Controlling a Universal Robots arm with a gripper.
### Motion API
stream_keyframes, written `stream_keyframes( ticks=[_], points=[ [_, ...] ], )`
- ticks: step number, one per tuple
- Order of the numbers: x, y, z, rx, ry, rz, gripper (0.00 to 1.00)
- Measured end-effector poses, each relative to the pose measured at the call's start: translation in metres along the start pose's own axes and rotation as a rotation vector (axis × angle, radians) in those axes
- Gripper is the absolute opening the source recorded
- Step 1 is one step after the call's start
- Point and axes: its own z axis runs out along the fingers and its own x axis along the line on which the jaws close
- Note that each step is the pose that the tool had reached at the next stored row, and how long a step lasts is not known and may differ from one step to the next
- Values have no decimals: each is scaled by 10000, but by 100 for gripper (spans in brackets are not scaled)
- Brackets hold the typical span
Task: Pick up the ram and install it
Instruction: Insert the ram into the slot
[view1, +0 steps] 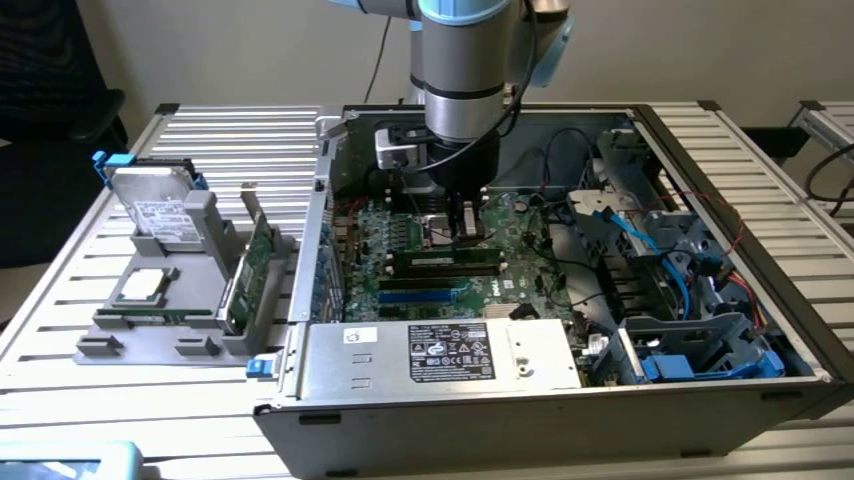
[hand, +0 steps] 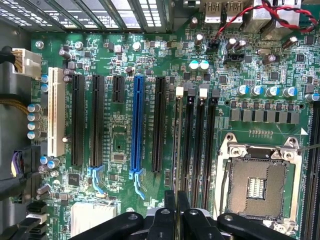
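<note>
Soft, even light fills the case and worktop. The arm shades the corner beneath it. The motherboard is bright, the pincer dark.

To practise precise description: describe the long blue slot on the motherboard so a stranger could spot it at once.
Look inside the open computer case at the green motherboard. Among its parallel long slots stands the blue slot; its neighbours on both sides are black, and the white slot lies further off.

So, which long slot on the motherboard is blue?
The blue slot, flanked by a short black slot and a long black slot; the rest are black, plus one white slot.
</note>
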Motion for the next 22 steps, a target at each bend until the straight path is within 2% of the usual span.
stream_keyframes(
  ticks=[22],
  points=[
    [-7,0,0,0,1,1,13]
  ],
)
